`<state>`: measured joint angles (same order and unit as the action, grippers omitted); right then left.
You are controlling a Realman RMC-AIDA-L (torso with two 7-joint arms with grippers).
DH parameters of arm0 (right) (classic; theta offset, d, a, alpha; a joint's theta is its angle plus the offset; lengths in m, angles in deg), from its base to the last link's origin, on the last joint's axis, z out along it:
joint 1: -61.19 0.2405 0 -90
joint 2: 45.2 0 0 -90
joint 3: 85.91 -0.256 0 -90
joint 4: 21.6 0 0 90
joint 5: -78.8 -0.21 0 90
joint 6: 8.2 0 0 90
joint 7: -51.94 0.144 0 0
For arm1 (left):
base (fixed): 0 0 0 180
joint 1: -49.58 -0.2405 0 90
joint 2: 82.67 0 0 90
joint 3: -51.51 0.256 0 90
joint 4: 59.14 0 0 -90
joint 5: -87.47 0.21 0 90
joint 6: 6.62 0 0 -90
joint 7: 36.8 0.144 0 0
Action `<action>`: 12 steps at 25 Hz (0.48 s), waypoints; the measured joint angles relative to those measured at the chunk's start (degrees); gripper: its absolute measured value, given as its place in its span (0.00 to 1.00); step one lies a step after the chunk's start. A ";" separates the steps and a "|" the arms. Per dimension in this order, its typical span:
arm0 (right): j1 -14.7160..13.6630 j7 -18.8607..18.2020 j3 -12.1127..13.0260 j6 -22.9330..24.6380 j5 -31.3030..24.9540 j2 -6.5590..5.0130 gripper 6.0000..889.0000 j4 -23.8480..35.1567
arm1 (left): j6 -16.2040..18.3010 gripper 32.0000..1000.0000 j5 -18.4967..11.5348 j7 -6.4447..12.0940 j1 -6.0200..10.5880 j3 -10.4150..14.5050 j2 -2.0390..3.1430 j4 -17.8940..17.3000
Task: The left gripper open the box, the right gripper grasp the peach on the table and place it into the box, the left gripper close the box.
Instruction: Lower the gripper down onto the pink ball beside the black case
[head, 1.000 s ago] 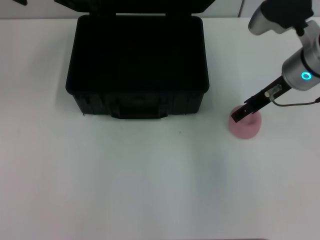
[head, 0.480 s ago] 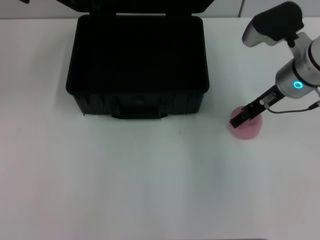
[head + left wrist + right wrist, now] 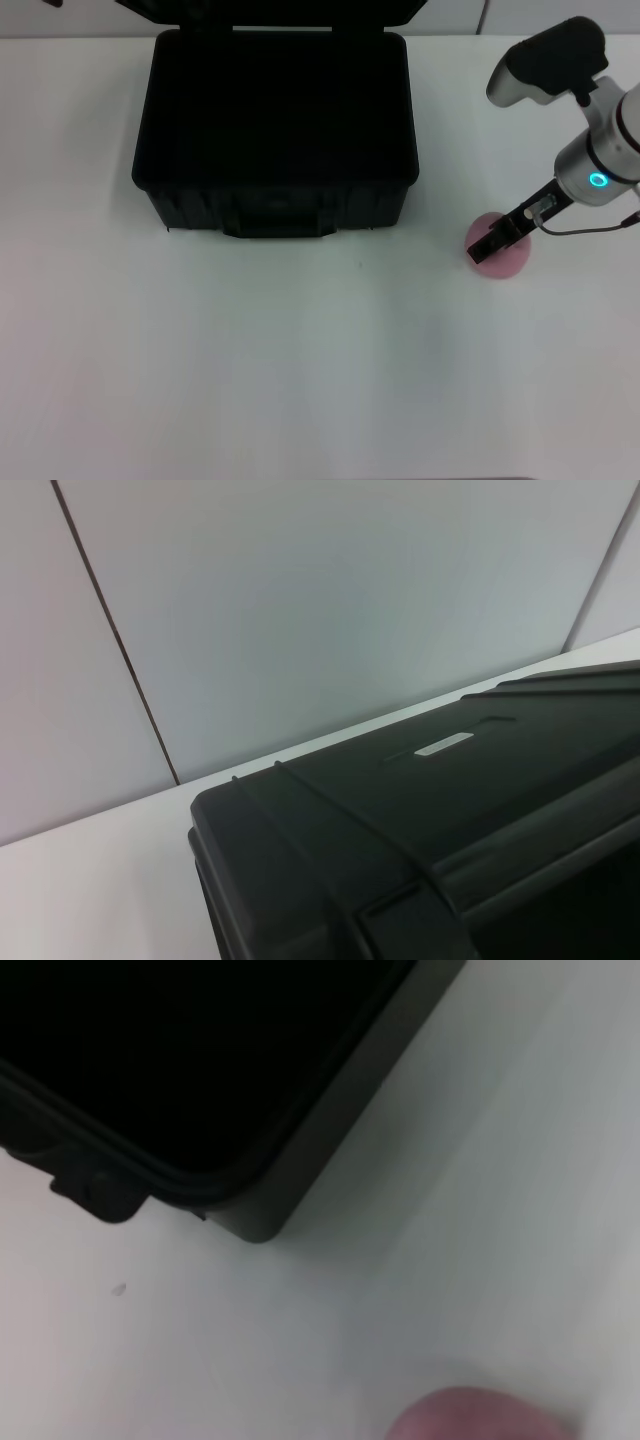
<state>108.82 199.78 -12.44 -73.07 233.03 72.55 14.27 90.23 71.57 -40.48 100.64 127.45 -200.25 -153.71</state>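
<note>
The box (image 3: 275, 130) sits open at the table's (image 3: 250, 380) far edge, ready to receive. My right gripper (image 3: 492, 246) rests over the peach (image 3: 499, 257) near the right edge (whether it's pinching, I cannot tell). Since a moment ago, both have shifted slightly rightward.

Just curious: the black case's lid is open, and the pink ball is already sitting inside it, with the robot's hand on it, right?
Not inside. In the head view, the peach sits on the table, right of the open box, under the right hand.
</note>
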 joint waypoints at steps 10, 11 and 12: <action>0.08 -0.01 0.00 0.31 0.26 0.11 0.95 -0.66 | 0.01 0.36 -0.01 0.00 0.09 0.00 -0.02 0.00; 0.09 -0.03 0.00 0.32 0.27 0.11 0.95 -0.66 | 0.01 0.36 -0.01 0.00 0.09 0.00 -0.02 0.00; 0.09 -0.05 0.00 0.33 0.27 0.11 0.95 -0.67 | 0.00 0.36 -0.01 0.00 0.09 0.00 -0.02 0.00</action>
<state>108.91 199.73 -12.43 -72.75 233.31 72.67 13.59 90.24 71.55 -40.49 100.73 127.45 -200.27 -153.71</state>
